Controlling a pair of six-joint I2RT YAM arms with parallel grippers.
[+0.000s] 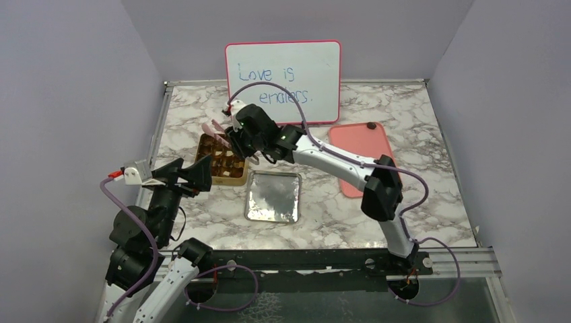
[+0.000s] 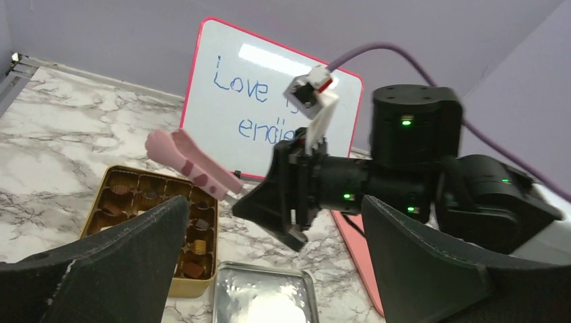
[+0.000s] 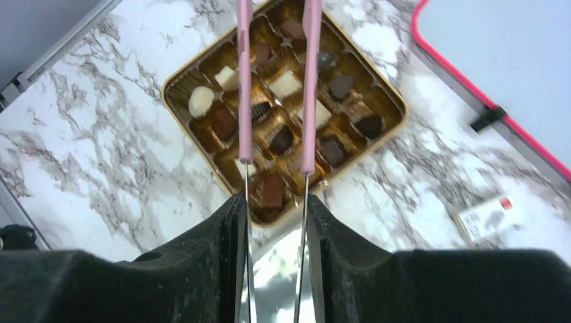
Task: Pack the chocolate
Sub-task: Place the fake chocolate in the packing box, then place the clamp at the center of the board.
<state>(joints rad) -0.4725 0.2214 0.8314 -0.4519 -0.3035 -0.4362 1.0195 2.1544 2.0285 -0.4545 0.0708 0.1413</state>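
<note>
Brown and cream chocolate pieces [image 3: 273,190] in gold tin [image 3: 363,149], below pink tongs [image 3: 244,81] pinched by right gripper [image 3: 273,202]; left gripper [image 2: 275,202] spread; marble table [image 3: 101,148].

Desk [image 1: 417,202]: top finished in a white marble pattern with grey veining, edged at the back and sides by a metal rail [image 1: 296,83].
Back wall [image 1: 283,20], left wall [image 1: 67,101], right wall [image 1: 512,101]: plain, pale lilac; the desk is enclosed by them on three sides.
Whiteboard [image 1: 316,67]: red-framed, stood upright at the back of the desk against the back wall, marked in blue handwriting. A bright glare is shown on its face in the left wrist view.
</note>
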